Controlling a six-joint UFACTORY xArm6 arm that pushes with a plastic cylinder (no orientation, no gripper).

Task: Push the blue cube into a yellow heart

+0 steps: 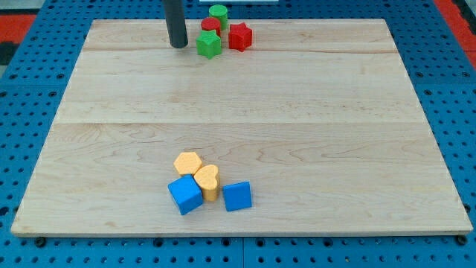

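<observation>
My tip [178, 46] rests on the wooden board [312, 112] near the view's top, touching no block; it is a bare rod with nothing to open or close, and it holds nothing. Just to its right sits a green star [210, 44], with a red star [240, 36], a red cylinder [209, 25] and a green cylinder [218, 13] clustered beyond it.

Well apart from my tip, toward the view's bottom, the blue cube [185, 195] touches the yellow heart [207, 181]. A yellow hexagon [188, 162] sits just above the heart, and a second blue block [237, 196] lies just beside the heart's right.
</observation>
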